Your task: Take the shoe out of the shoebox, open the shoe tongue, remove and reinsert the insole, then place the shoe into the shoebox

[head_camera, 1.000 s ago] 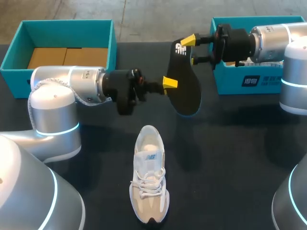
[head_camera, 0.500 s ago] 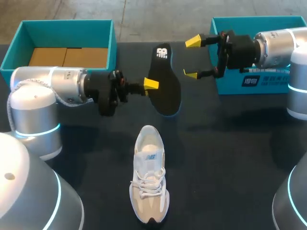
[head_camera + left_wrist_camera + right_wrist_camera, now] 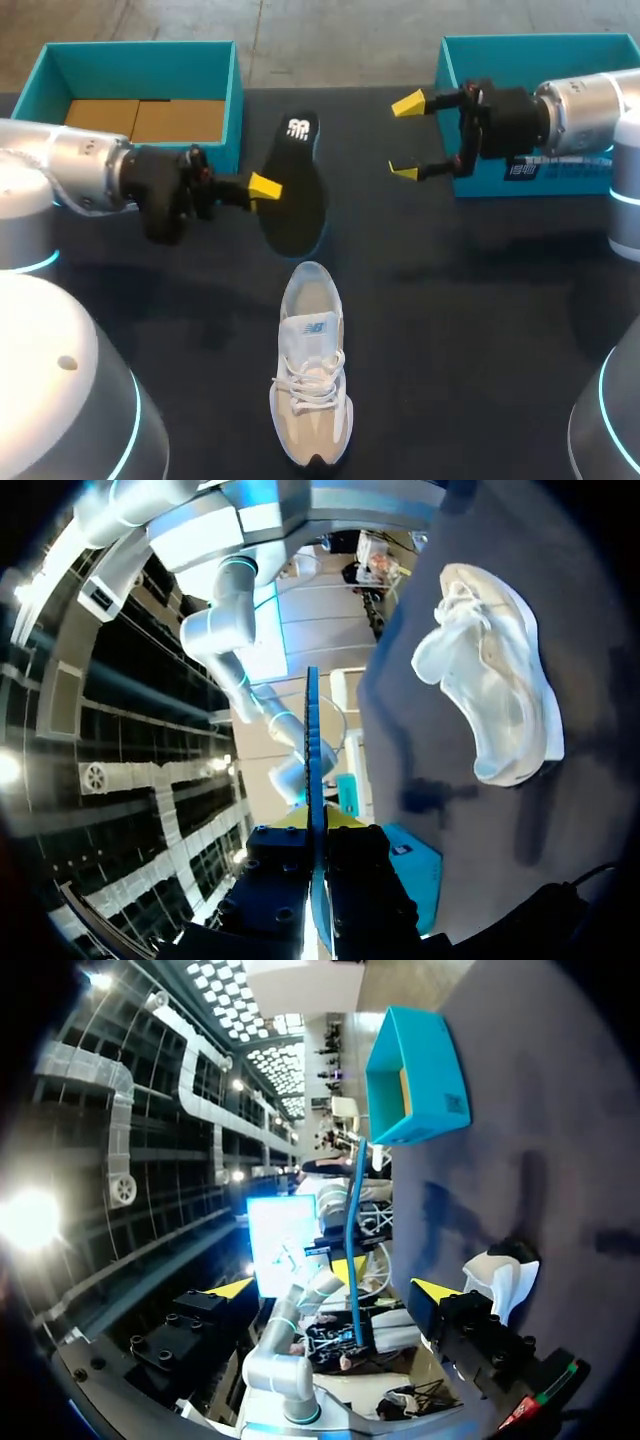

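Near the middle of the dark counter a white and beige shoe stands on its sole, laces up, toe toward the near edge and heel opening toward the far side, with neither arm touching it. Just beyond its heel, held off the counter, is the black insole, tilted, its end with the white mark pointing to the far side and a blue edge showing at its lower end. The left pincer comes in from the left and is clamped on the insole's side; one yellow tip lies on the black face. From the left wrist the insole appears edge-on as a thin strip running out from between the closed-in fingers, with the shoe lying off to one side on the counter. The right pincer hangs in front of the right teal shoebox, spread wide and holding nothing, well apart from the insole. From the right wrist the insole shows ahead as a thin blue line, the left teal shoebox beyond it. That left shoebox sits at the far left, brown card in its bottom
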Motion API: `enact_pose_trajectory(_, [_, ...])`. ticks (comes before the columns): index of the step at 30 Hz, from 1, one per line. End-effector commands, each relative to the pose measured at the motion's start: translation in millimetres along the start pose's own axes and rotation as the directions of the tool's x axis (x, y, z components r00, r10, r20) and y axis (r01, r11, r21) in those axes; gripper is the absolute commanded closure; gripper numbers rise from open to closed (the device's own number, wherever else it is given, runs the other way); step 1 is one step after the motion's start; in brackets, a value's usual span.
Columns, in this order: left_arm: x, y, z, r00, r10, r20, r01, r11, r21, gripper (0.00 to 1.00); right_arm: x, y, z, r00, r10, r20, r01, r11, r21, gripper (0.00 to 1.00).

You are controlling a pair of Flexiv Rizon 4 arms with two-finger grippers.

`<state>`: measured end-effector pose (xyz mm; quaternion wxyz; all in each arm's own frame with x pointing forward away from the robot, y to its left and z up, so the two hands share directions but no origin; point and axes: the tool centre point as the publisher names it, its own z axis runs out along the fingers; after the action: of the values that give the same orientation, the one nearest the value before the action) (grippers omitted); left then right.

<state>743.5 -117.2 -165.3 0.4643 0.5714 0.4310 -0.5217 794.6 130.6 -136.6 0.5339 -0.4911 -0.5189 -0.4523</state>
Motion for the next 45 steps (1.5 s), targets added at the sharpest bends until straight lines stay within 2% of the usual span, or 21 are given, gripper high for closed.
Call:
enact_pose_trajectory(1, [0.0,-3.7,-17.6,0.997,-0.078,0.019,0.077,0.996,0.041,1.00,0.1,-4.3,-0.1,1.000,0.001,0.002,-0.001,1.000,-0.009,0.00])
enact_pose_trajectory(7, [-2.7,-2.7,-30.2,0.943,-0.329,0.059,0.324,0.943,0.077,1.00,0.1,-4.3,-0.1,1.000,0.001,0.002,-0.001,1.000,-0.009,0.00])
enact_pose_trajectory(10, [-6.0,-0.5,-34.9,0.885,-0.460,0.076,0.449,0.885,0.120,1.00,0.1,-4.3,-0.1,1.000,0.001,0.002,-0.001,1.000,-0.009,0.00])
enact_pose_trajectory(12, [-9.0,0.6,-36.3,0.841,-0.535,0.085,0.519,0.841,0.157,1.00,0.1,-4.3,-0.1,1.000,0.001,0.002,-0.001,1.000,-0.009,0.00])
enact_pose_trajectory(14, [-10.2,1.2,-36.4,0.797,-0.600,0.078,0.571,0.789,0.228,1.00,0.1,-4.3,-0.1,1.000,0.001,0.002,-0.001,1.000,-0.009,0.00])
enact_pose_trajectory(15, [-11.1,0.2,-35.4,0.803,-0.594,0.041,0.567,0.784,0.254,1.00,0.1,-4.3,-0.1,1.000,0.001,0.002,-0.001,1.000,-0.009,0.00])
enact_pose_trajectory(34, [-11.1,0.2,-35.4,0.803,-0.594,0.041,0.567,0.784,0.254,1.00,0.1,-4.3,-0.1,1.000,0.001,0.002,-0.001,1.000,-0.009,0.00])
enact_pose_trajectory(45, [-18.3,3.6,-32.8,0.477,-0.876,0.071,0.825,0.474,0.309,1.00,0.1,-4.3,-0.1,1.000,0.001,0.002,-0.001,1.000,-0.009,0.00])
